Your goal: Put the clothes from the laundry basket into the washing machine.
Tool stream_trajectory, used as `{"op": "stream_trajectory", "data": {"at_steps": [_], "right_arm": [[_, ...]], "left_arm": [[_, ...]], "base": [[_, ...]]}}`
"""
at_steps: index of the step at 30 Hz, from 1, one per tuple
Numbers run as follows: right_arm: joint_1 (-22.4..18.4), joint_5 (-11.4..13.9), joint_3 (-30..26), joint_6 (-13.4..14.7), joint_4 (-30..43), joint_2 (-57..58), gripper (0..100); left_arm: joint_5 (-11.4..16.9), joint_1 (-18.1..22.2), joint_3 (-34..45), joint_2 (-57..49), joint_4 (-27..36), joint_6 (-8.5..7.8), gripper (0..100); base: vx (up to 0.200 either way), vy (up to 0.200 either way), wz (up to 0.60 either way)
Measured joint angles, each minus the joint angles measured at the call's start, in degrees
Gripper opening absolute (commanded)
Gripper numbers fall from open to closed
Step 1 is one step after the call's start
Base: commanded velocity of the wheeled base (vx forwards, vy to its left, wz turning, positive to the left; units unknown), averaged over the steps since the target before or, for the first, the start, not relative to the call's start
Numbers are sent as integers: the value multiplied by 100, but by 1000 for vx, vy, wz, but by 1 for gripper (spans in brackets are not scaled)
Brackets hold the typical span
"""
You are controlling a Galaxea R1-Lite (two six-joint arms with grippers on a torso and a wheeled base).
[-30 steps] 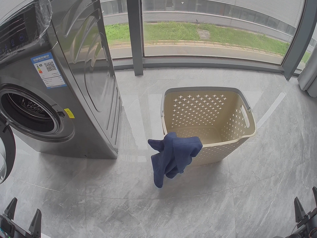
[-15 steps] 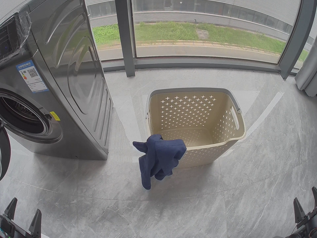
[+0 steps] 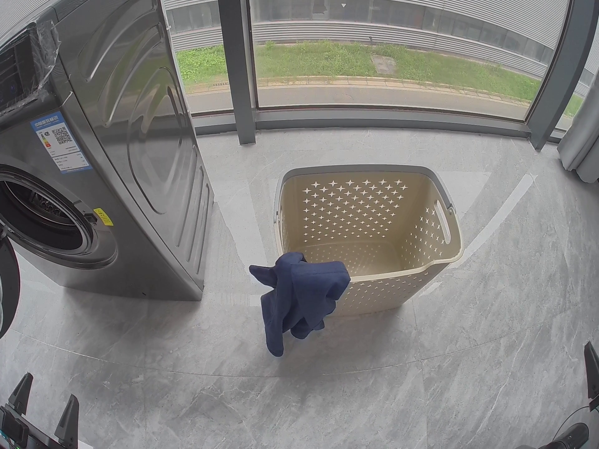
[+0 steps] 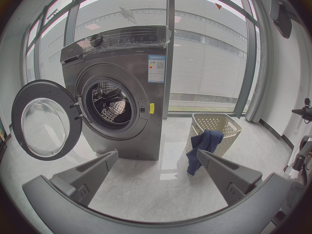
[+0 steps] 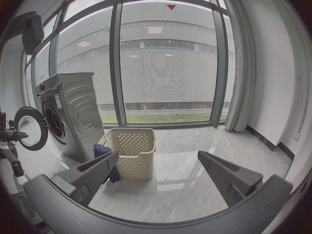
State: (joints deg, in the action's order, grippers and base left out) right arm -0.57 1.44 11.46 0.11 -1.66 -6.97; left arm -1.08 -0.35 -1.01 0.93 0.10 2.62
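Left hand [image 4: 156,154] gapes, blue cloth [image 4: 204,143] on basket [image 4: 214,123] rim well ahead.

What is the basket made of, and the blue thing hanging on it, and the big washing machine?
The laundry basket looks like stiff cream plastic, matte, with star-shaped holes through its walls. The blue garment looks like soft fabric: it droops in folds over the basket's rim. The washing machine is probably painted grey metal, glossy enough to mirror the window.

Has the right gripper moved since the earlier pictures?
Yes. In the last half second the right gripper slid rightward, away from the laundry basket, which held still.
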Motion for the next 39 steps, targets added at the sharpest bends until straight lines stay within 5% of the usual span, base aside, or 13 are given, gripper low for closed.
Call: {"op": "stream_trajectory", "data": {"at_steps": [12,18,23,29,33,39], "right_arm": [[60,1022,260,334,-334,-1979,100],[460,1169,408,607,-1076,-3408,100],[1378,816,472,1042,-1879,-4586,100],[2692,-100,540,1638,-2938,-5983,100],[3116,-560,599,1805,-3772,-6758,100],[3441,-746,649,1897,-4109,-7604,100]], "left_arm": [[2,0,0,0,0,-22,100],[5,2,0,0,-2,-24,100],[5,2,0,0,0,-27,100],[9,0,0,0,0,-27,100],[13,0,0,0,0,-24,100],[13,2,0,0,0,-16,100]], "base": [[0,0,0],[0,0,0],[0,0,0],[0,0,0],[0,0,0],[0,0,0]]}}
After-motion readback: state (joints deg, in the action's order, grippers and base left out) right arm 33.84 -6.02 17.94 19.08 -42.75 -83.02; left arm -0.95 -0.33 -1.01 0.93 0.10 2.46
